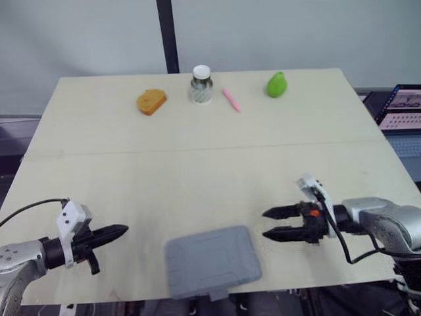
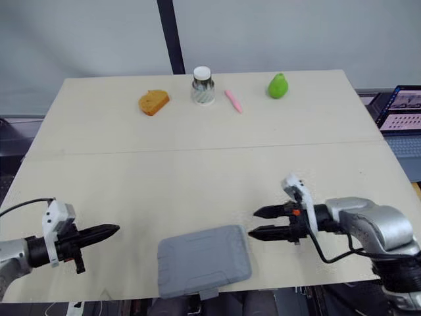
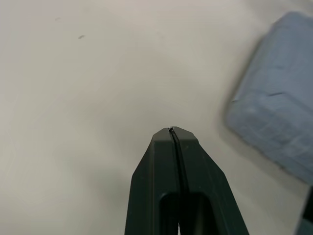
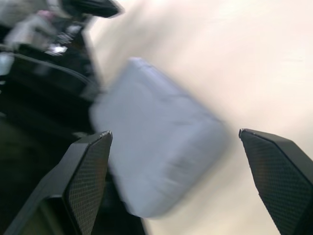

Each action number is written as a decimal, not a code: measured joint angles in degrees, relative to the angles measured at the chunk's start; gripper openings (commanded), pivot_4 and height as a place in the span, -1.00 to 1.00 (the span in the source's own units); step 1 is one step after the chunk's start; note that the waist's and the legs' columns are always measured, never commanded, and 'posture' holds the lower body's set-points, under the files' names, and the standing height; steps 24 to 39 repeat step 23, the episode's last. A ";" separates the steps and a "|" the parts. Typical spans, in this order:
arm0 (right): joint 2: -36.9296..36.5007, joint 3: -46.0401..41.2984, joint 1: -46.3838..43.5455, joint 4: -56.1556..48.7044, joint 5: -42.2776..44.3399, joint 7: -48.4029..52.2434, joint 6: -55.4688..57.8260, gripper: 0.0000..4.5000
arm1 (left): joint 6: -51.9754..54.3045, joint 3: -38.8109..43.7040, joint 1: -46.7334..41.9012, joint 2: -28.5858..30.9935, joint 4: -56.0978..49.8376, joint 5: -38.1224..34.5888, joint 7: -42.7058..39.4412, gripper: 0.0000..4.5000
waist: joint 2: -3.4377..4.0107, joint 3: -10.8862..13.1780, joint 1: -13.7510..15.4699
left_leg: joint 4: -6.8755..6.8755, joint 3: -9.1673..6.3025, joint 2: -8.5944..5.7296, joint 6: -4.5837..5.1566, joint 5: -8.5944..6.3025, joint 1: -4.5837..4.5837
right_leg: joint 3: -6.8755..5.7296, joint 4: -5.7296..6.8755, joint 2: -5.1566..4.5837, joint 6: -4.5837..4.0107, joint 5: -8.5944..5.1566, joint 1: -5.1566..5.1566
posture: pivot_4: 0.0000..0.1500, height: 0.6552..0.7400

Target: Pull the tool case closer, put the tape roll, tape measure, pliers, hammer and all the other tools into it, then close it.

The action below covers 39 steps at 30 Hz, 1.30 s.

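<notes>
A grey tool case (image 1: pixel 212 261) lies shut at the table's near edge, its latch tab hanging over the front; it also shows in the right wrist view (image 4: pixel 156 156) and the left wrist view (image 3: pixel 279 112). My right gripper (image 1: pixel 266 223) is open just to the right of the case, fingers pointing at its right side, nothing between them. My left gripper (image 1: pixel 123 230) is shut and empty, a short way left of the case, pointing toward it.
Along the far edge of the table (image 1: pixel 197 171) sit an orange bread-shaped piece (image 1: pixel 151 101), a small jar with a white lid (image 1: pixel 201 84), a pink pen (image 1: pixel 231 100) and a green pear (image 1: pixel 277 84). A laptop screen (image 1: pixel 401 108) stands off the right side.
</notes>
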 measured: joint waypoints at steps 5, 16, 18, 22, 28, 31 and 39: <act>-1.67 -6.40 4.14 10.75 -6.80 -0.27 -12.55 1.00 | -3.92 3.56 0.30 -0.76 3.21 0.74 -0.05 0.21 | -0.04 -0.02 -0.06 | 0.10 0.02 0.03 0.06 0.08 -0.01 | 0.02 0.04 0.00 0.05 0.03 0.02 | 1.00 1.00; -3.23 -12.53 8.09 26.10 -12.50 1.80 -26.19 1.00 | -8.61 7.01 2.59 -0.63 9.75 3.31 -1.32 0.99 | -0.04 -0.02 -0.42 | 0.13 0.04 0.07 0.06 0.16 0.07 | 0.05 0.16 -0.02 -0.01 0.07 0.04 | 1.00 1.00; -3.24 -12.52 7.98 28.18 -13.39 2.46 -27.67 1.00 | -8.67 7.01 2.22 -0.30 10.16 3.62 -1.40 0.99 | -0.04 -0.02 -0.42 | 0.13 0.04 0.07 0.06 0.16 0.08 | 0.05 0.20 -0.04 -0.01 0.07 0.04 | 1.00 1.00; -3.24 -12.49 6.99 31.78 -14.82 3.72 -30.33 1.00 | -8.66 7.01 0.65 0.73 12.19 3.83 -1.71 0.99 | -0.03 -0.02 -0.43 | 0.13 0.03 0.06 0.04 0.18 0.11 | 0.06 0.26 -0.05 -0.02 0.08 0.04 | 1.00 1.00; -3.24 -12.48 6.65 32.50 -15.21 3.94 -30.89 1.00 | -8.66 6.99 0.24 0.87 12.26 3.88 -1.82 0.99 | -0.03 -0.02 -0.44 | 0.14 0.03 0.07 0.04 0.18 0.11 | 0.06 0.27 -0.06 -0.03 0.08 0.04 | 1.00 1.00; -3.24 -12.48 6.65 32.50 -15.21 3.94 -30.89 1.00 | -8.66 6.99 0.24 0.87 12.26 3.88 -1.82 0.99 | -0.03 -0.02 -0.44 | 0.14 0.03 0.07 0.04 0.18 0.11 | 0.06 0.27 -0.06 -0.03 0.08 0.04 | 1.00 1.00; -3.24 -12.48 6.65 32.50 -15.21 3.94 -30.89 1.00 | -8.66 6.99 0.24 0.87 12.26 3.88 -1.82 0.99 | -0.03 -0.02 -0.44 | 0.14 0.03 0.07 0.04 0.18 0.11 | 0.06 0.27 -0.06 -0.03 0.08 0.04 | 1.00 1.00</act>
